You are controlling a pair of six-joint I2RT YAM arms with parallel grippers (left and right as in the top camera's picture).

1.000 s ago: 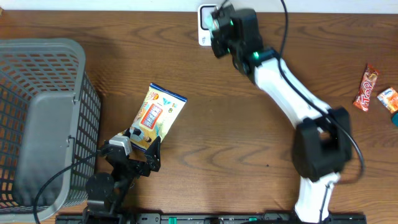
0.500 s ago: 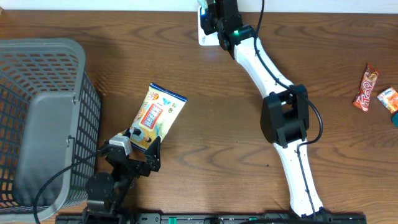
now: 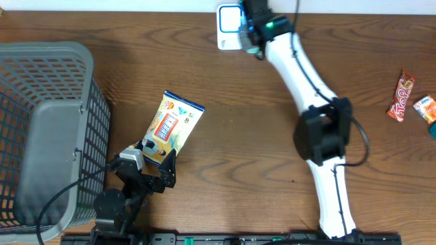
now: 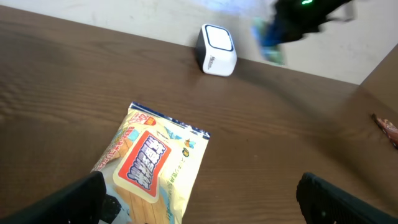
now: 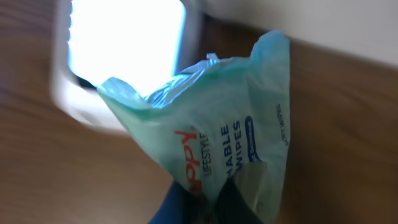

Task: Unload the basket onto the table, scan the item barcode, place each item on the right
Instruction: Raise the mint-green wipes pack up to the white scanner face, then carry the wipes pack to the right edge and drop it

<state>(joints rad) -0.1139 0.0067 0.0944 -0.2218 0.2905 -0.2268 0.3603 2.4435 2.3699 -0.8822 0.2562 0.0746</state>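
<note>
Beside the white scanner (image 5: 124, 43), a crumpled mint-green wipes packet (image 5: 217, 137) in clasp of right end effector (image 5: 202, 202); left end effector (image 4: 205, 202) agape.

tally: one grey mesh basket (image 3: 48, 46), one white scanner (image 3: 229, 27), one yellow snack bag (image 3: 174, 126), one green wipes pack (image 5: 211, 149), one red candy bar (image 3: 402, 95), one orange-and-blue packet (image 3: 426, 107).

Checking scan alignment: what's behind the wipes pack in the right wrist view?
The scanner, window lit. The pack covers its lower right corner. The pack's far side, facing the scanner, is hidden, so no barcode shows.
</note>
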